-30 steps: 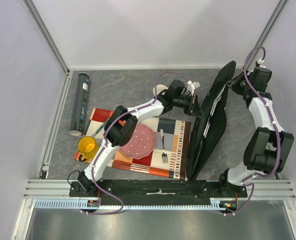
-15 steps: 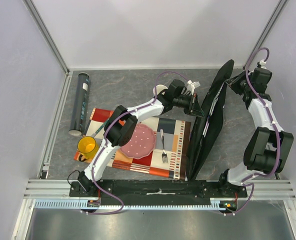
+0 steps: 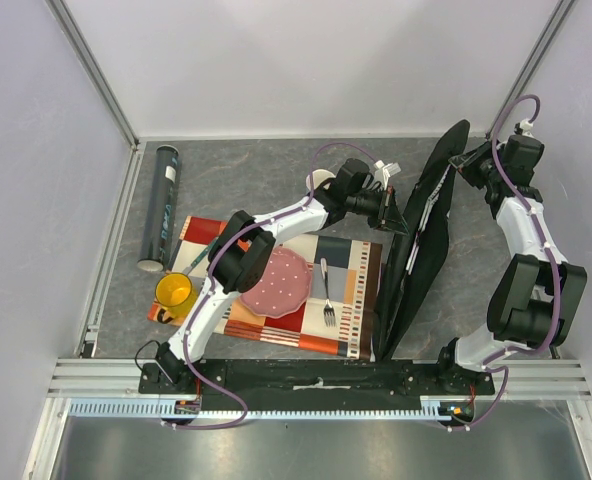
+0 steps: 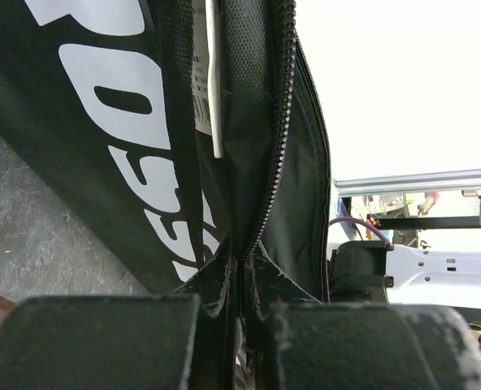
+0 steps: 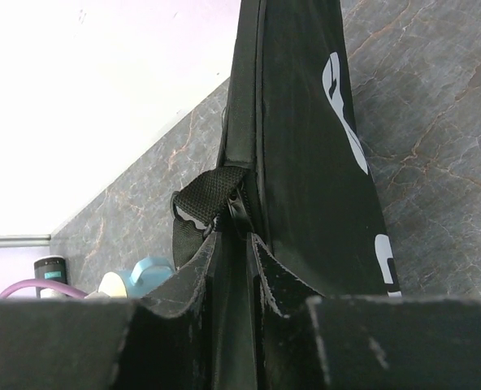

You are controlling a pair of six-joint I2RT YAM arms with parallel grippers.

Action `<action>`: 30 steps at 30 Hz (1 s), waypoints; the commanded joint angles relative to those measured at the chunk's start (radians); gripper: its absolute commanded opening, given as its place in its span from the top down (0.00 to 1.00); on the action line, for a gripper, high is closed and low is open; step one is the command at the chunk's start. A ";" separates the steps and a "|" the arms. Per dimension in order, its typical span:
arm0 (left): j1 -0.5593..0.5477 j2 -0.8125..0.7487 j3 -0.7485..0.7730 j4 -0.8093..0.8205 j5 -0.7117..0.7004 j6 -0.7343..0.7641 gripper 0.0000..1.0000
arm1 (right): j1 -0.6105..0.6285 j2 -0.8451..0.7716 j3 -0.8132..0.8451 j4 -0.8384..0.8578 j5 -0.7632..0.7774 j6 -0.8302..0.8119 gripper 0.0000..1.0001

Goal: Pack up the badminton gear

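Note:
The black racket bag (image 3: 416, 250) with white lettering (image 4: 127, 122) stands on its edge at the right of the table. My left gripper (image 4: 242, 258) (image 3: 396, 215) is shut on the bag's zipper edge near its middle. A thin white rod (image 4: 215, 81) and a label show inside the opening. My right gripper (image 5: 234, 237) (image 3: 468, 165) is at the bag's far end, its jaws closed narrowly on the zipper pull (image 5: 239, 213) beside a black strap loop (image 5: 200, 203). The dark tube (image 3: 161, 205) lies at the far left.
A checked placemat (image 3: 351, 270) holds a pink plate (image 3: 281, 280), a fork (image 3: 327, 295) and a yellow mug (image 3: 174, 292). A light blue cup (image 5: 147, 272) lies behind the left arm. White walls and metal rails enclose the table.
The right gripper has shifted slightly toward the back at the bag's far end, and the bag's opening looks a little narrower. The left arm has not moved.

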 commanded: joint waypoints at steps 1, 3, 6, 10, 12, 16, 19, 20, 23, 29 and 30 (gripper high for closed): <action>-0.002 -0.034 0.040 0.007 0.033 -0.020 0.98 | -0.002 0.007 0.006 0.092 -0.010 0.025 0.76; -0.002 -0.035 0.042 0.008 0.034 -0.019 0.98 | -0.005 0.016 0.004 0.108 -0.010 0.043 0.76; -0.004 -0.032 0.043 0.007 0.031 -0.019 0.98 | -0.012 0.034 -0.006 0.132 -0.028 0.079 0.77; -0.004 -0.029 0.043 0.008 0.031 -0.017 0.98 | -0.035 0.043 -0.078 0.258 -0.078 0.174 0.77; -0.006 -0.028 0.043 0.007 0.034 -0.019 0.98 | -0.035 0.049 -0.100 0.266 -0.095 0.197 0.76; -0.004 -0.028 0.046 0.007 0.031 -0.019 0.98 | -0.038 0.051 -0.151 0.341 -0.131 0.247 0.76; -0.006 -0.025 0.054 0.008 0.034 -0.022 0.98 | -0.045 0.056 -0.174 0.407 -0.138 0.281 0.75; -0.004 -0.026 0.052 0.007 0.036 -0.020 0.98 | -0.046 0.060 -0.175 0.424 -0.145 0.289 0.75; -0.006 -0.028 0.049 0.004 0.034 -0.015 0.98 | -0.048 0.072 -0.157 0.468 -0.164 0.307 0.74; -0.004 -0.026 0.048 0.001 0.033 -0.014 0.98 | -0.054 0.088 -0.126 0.498 -0.184 0.309 0.77; -0.006 -0.025 0.048 0.001 0.034 -0.014 0.98 | -0.055 0.092 -0.125 0.495 -0.184 0.309 0.78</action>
